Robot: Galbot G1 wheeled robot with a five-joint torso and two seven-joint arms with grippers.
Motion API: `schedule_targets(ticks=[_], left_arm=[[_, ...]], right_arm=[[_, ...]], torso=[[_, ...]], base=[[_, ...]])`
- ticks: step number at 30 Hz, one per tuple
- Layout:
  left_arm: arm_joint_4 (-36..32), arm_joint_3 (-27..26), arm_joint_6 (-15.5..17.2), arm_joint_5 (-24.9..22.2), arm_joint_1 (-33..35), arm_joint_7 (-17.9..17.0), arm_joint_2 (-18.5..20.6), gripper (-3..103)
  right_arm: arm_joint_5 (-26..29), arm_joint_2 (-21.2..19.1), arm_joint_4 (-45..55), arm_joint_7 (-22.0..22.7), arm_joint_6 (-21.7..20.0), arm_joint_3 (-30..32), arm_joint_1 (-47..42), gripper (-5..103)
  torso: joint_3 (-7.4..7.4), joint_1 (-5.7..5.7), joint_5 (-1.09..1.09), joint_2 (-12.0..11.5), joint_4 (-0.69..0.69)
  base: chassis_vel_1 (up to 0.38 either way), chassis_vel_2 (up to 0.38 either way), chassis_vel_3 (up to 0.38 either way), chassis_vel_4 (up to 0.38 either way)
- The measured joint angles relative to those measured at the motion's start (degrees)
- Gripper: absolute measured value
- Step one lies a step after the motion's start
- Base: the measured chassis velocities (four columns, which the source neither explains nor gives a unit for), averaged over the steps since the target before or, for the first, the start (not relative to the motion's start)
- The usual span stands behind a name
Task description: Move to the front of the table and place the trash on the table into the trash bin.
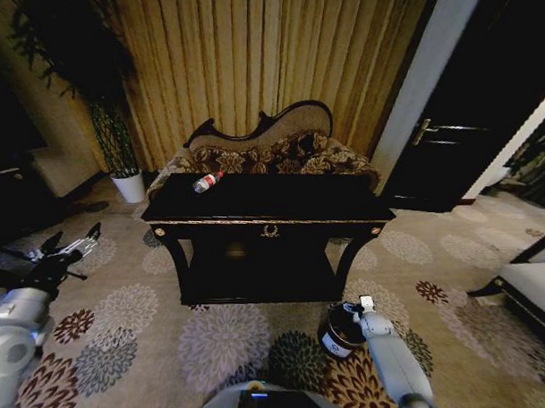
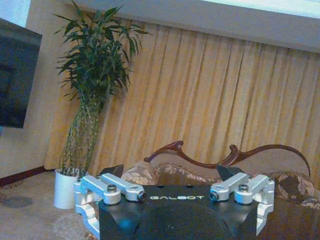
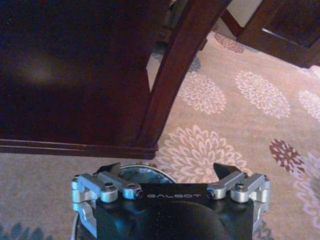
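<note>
Gold curtains [image 1: 260, 51] hang behind a patterned brown sofa [image 1: 274, 155] in a carpeted room, where a glossy black table [image 1: 282, 200] with gold trim stands squarely before the robot. On the tabletop, toward its left rear corner, a clear plastic bottle [image 1: 207, 181] with a red cap lies on its side, well apart from both arms.

On the flowered carpet [image 1: 223, 341] in front of the table's right leg sits the small dark trash bin [image 1: 338, 330], a white label on its side. The right gripper [image 1: 366, 306] hangs directly over the bin's rim; from the right wrist view its fingers [image 3: 112, 170] stand spread wide, nothing between them, with the bin's round rim [image 3: 145, 172] showing just beneath and the table's curved leg [image 3: 172, 75] rising beyond.

The left gripper [image 1: 83, 238] is held out low on the robot's left side, off the table and over the carpet, its dark fingertips parted and empty. In the left wrist view the same fingers [image 2: 116, 171] point toward a tall bamboo plant [image 2: 92, 85] in a white pot [image 2: 64, 189] by the curtains, with the sofa's carved wooden back [image 2: 230, 155] to one side.
</note>
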Motion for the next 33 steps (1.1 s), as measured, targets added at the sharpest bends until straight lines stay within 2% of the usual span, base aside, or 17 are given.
schedule_targets(ticks=[7, 8, 9, 10, 12, 14, 17, 18, 20, 21, 24, 25, 29, 33], left_arm=[[-0.1, 0.1, 0.0, 0.0, 0.0, 0.0, 0.3, 100], [-0.1, 0.0, 0.0, 0.0, 0.0, -0.1, 0.3, 100], [-0.1, -0.1, 0.0, 0.0, 0.0, -0.1, 0.4, 100], [-0.1, -0.1, 0.0, 0.0, 0.0, -0.1, 0.4, 100], [-0.1, 0.0, 0.0, 0.1, 0.0, -0.1, 0.4, 100], [-0.2, 0.1, 0.0, 0.1, 0.0, -0.1, 0.3, 100], [-0.7, 0.6, 0.1, 0.7, 0.1, -0.1, 0.0, 100], [-0.7, 0.6, 0.1, 0.7, 0.1, -0.1, 0.0, 100], [-1.0, 1.1, 0.1, 1.6, 0.1, -0.2, -0.1, 100], [-1.0, 1.1, 0.1, 1.6, 0.1, -0.2, -0.1, 100], [-1.5, 1.8, -0.3, 2.8, -0.1, -0.5, 0.0, 100], [-1.5, 1.8, -0.3, 2.8, -0.1, -0.5, 0.0, 100], [-1.8, 3.1, -1.9, 6.4, -0.4, -0.9, 0.1, 100], [-1.6, 3.9, -2.8, 8.5, -0.4, -1.0, 0.4, 100]], right_arm=[[1.4, 0.6, 3.6, 0.0, 1.0, 0.5, -1.2, 100], [3.6, 0.6, 6.4, 0.0, 1.7, 0.8, -2.2, 100], [8.4, 0.5, 12.1, 0.0, 2.0, 1.1, -4.1, 100], [8.4, 0.5, 12.1, 0.0, 2.0, 1.1, -4.1, 100], [13.3, 0.5, 20.7, 0.0, 3.0, 1.4, -6.3, 100], [13.9, 0.4, 22.5, 0.0, 3.3, 1.5, -6.9, 100], [16.6, -0.1, 35.1, 0.0, 3.8, 0.9, -10.3, 100], [16.6, -0.1, 35.1, 0.0, 3.8, 0.9, -10.3, 100], [19.4, -0.3, 43.4, 0.0, 3.7, -0.3, -11.6, 100], [19.4, -0.3, 43.4, 0.0, 3.7, -0.3, -11.6, 100], [25.2, -1.5, 55.8, 0.0, 0.7, -2.6, -12.8, 100], [25.2, -1.5, 55.8, 0.0, 0.7, -2.6, -12.8, 100], [34.9, -2.9, 69.9, 0.0, -7.8, -4.1, -12.9, 100], [37.2, -3.6, 73.1, 0.0, -9.3, -4.0, -12.7, 100]], torso=[[0.0, 0.0, 0.0, 0.0, -0.01], [0.0, 0.0, -0.01, 0.0, 0.0], [0.0, 0.0, 0.0, 0.0, -0.02], [0.0, 0.0, 0.0, 0.0, -0.02], [-0.01, 0.0, -0.03, 0.0, 0.0], [-0.01, 0.0, -0.02, 0.0, 0.02], [-0.01, 0.0, -0.04, 0.0, -0.02], [-0.01, 0.0, -0.04, 0.0, -0.02], [0.0, 0.0, 0.02, 0.0, -0.01], [0.0, 0.0, 0.02, 0.0, -0.01], [-0.01, 0.0, 0.0, 0.0, 0.0], [-0.01, 0.0, 0.0, 0.0, 0.0], [-0.01, 0.0, -0.02, 0.0, 0.0], [-0.01, -0.01, 0.0, 0.0, -0.01]], base=[[0.0, 0.0, 0.0, 0.0], [0.0, 0.0, 0.0, 0.0], [0.0, 0.0, 0.0, 0.0], [0.0, 0.0, 0.0, 0.0], [0.0, 0.0, 0.0, 0.0], [0.0, 0.0, 0.0, 0.0], [0.0, 0.0, 0.0, 0.0], [0.0, 0.0, 0.0, 0.0], [0.0, 0.0, 0.0, 0.0], [0.0, 0.0, 0.0, 0.0], [0.0, 0.0, 0.0, 0.0], [0.0, 0.0, 0.0, 0.0], [0.0, 0.0, 0.0, 0.0], [0.0, 0.0, 0.0, 0.0]])
